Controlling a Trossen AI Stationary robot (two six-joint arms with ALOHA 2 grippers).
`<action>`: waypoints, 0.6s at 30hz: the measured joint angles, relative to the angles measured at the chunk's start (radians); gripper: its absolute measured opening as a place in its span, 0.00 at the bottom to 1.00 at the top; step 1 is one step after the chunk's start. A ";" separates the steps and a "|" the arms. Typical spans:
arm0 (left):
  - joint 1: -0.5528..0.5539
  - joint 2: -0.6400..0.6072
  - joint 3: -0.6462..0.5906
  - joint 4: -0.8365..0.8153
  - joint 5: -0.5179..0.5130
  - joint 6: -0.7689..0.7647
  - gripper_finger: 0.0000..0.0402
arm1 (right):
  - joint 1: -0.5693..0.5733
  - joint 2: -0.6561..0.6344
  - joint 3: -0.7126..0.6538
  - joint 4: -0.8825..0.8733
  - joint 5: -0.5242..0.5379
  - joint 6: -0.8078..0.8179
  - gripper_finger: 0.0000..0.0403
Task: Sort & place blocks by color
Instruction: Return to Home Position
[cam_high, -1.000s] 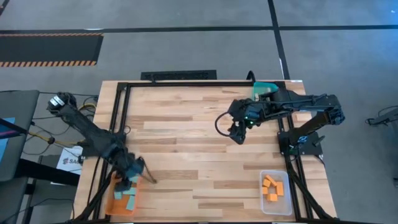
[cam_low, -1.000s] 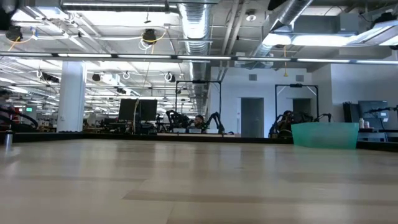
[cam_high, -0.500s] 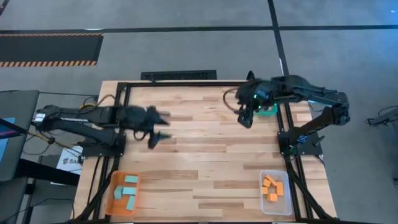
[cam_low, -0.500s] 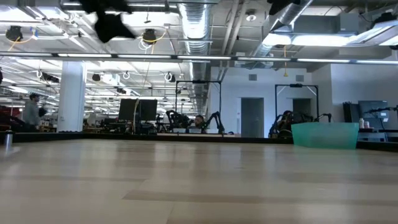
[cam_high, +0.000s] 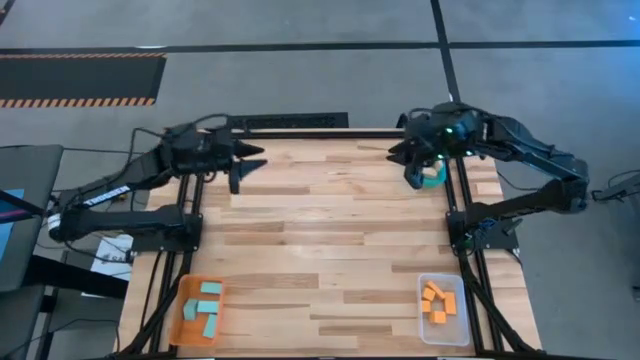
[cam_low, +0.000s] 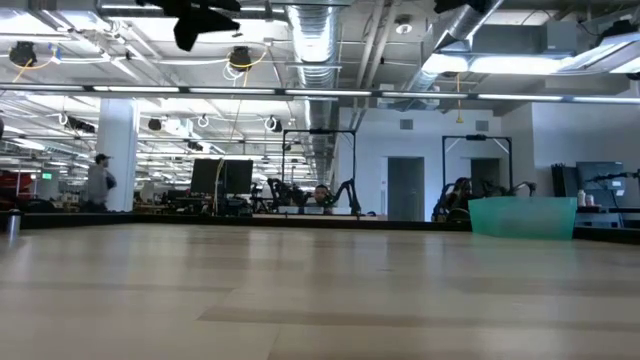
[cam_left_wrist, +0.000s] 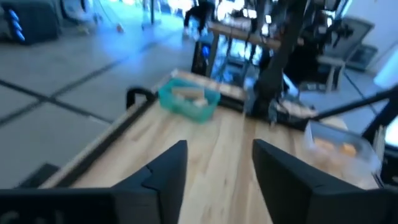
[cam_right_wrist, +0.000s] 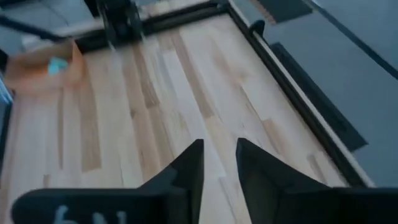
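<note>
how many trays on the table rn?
3. In the high view: orange tray at the table's lower-left corner, clear tray at the lower-right, teal tray at the upper-right, partly covered. No others visible.

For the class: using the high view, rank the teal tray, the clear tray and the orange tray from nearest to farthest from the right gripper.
Measured from the right gripper, raised near the table's top right in the picture:
1. Teal tray, just beside it, top right corner.
2. Clear tray, bottom right corner.
3. Orange tray, bottom left corner, diagonally across the table.
</note>
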 joint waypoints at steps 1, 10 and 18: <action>0.013 -0.018 0.000 0.005 0.002 0.002 0.40 | -0.010 -0.037 -0.053 0.047 -0.015 0.013 0.29; 0.042 -0.142 0.000 0.011 -0.018 -0.011 0.10 | -0.053 -0.334 -0.489 0.411 -0.072 0.140 0.21; 0.014 -0.143 -0.017 0.089 -0.033 -0.028 0.01 | -0.053 -0.486 -0.750 0.777 -0.073 0.166 0.18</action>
